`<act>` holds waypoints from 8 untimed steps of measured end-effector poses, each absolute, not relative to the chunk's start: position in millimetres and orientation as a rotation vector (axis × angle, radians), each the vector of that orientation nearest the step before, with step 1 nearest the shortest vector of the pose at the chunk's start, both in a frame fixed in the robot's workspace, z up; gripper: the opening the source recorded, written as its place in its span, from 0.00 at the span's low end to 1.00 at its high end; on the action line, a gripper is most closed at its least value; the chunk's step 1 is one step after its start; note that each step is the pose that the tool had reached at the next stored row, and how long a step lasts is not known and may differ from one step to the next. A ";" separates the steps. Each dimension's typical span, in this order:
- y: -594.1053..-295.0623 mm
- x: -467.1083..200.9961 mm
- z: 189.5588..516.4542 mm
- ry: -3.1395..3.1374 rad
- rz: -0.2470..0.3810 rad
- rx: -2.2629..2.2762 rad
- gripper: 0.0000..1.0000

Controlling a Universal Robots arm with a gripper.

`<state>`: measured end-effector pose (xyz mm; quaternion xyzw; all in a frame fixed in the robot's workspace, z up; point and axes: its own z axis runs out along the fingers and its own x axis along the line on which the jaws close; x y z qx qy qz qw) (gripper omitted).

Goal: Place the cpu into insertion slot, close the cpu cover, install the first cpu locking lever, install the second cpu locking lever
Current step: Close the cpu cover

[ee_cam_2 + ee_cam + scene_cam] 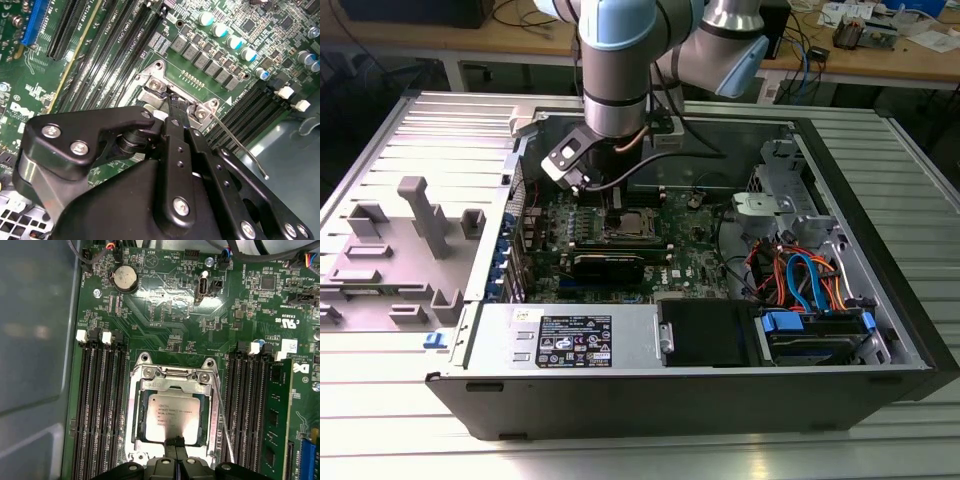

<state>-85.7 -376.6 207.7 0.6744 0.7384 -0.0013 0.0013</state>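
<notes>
The cpu [170,412], a silvery-grey square chip, lies flat in the insertion slot [131,416] on the green board. The cpu cover [172,384], a silver frame, lies down around the chip. A thin wire locking lever [223,422] runs along one side of the socket and its free end [250,160] sticks out over the memory slots. My gripper [175,442] is shut, with its black fingertips together at the socket's edge, right at the chip's rim. In the exterior view the gripper [613,208] hangs over the socket [628,226] inside the open computer case.
Long black memory slots [97,405] flank the socket, and one green memory module [277,420] is seated. A coin cell [125,278] sits farther up the board. Orange and blue cables [800,280], a drive bay [815,335] and the power supply [575,340] fill the case; a grey fixture [420,215] stands outside.
</notes>
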 end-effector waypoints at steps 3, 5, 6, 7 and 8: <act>-376.6 -85.7 206.8 2.318 -0.004 2.117 0.11; -376.5 -85.7 209.2 2.318 -0.004 2.117 0.11; -376.6 -85.7 210.4 2.318 -0.004 2.117 0.11; -376.5 -85.7 211.1 2.318 -0.004 2.117 0.11; -376.4 -85.6 211.2 2.318 -0.004 2.117 0.11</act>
